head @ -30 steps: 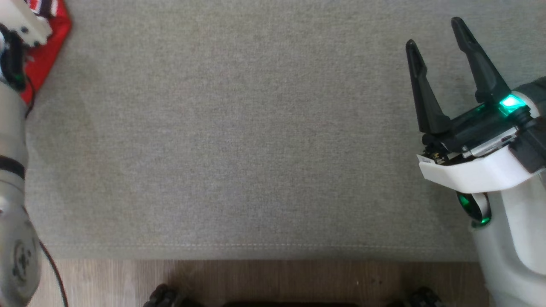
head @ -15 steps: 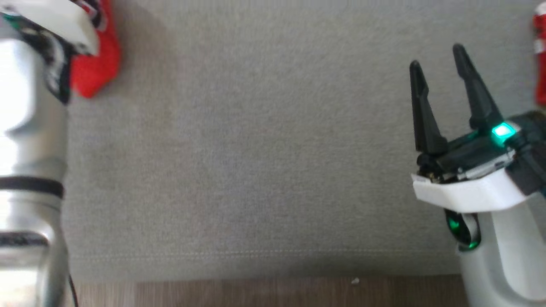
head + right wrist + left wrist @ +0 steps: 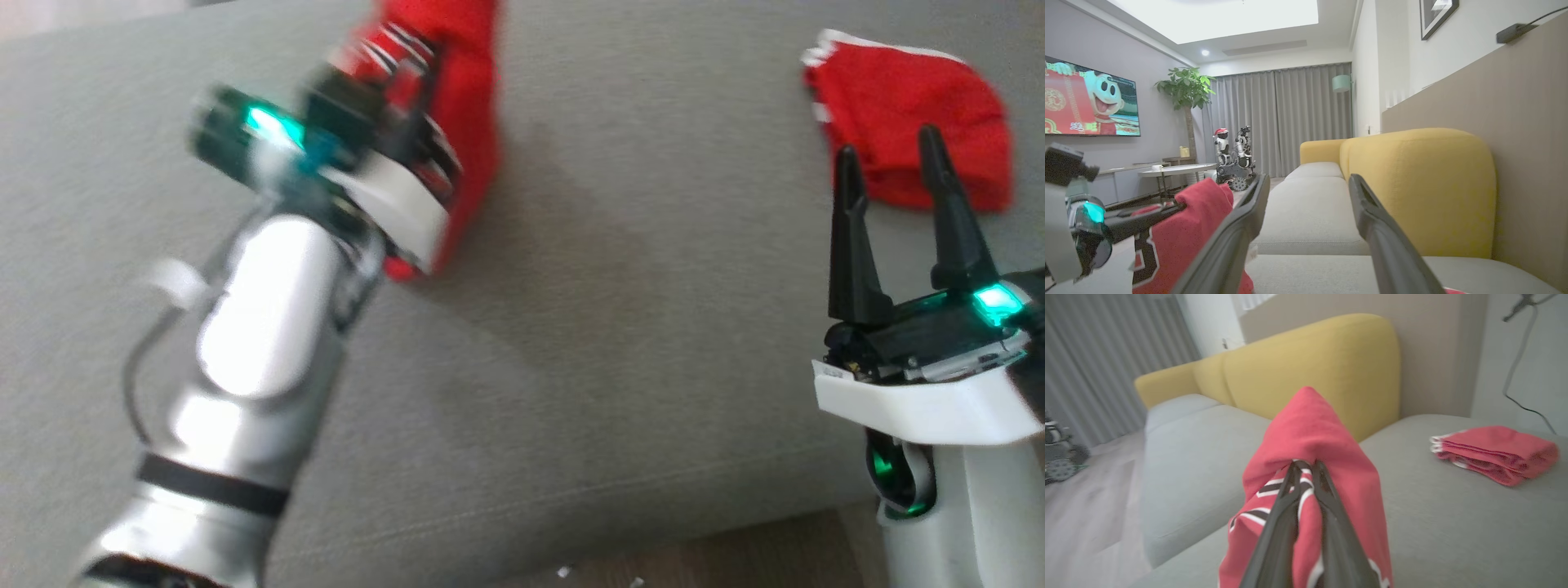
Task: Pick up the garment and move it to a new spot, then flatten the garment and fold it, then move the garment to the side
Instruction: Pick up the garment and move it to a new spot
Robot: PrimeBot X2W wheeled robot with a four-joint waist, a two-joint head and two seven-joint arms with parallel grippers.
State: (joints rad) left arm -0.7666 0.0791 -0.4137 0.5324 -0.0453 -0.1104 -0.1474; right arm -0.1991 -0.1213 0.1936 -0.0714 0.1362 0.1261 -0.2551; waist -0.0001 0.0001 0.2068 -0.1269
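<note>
Head view, left jaws pinching red garment, right jaws spread

Soft, even light covers the grey sofa seat. Over it the left arm smears with motion blur, metal glaring white; the red garment blurs too, casting a faint shadow on the seat. In the right wrist view the ceiling panel burns out white.

Garment red, black-white stripes; sofa seat grey; backrest yellow.
</note>
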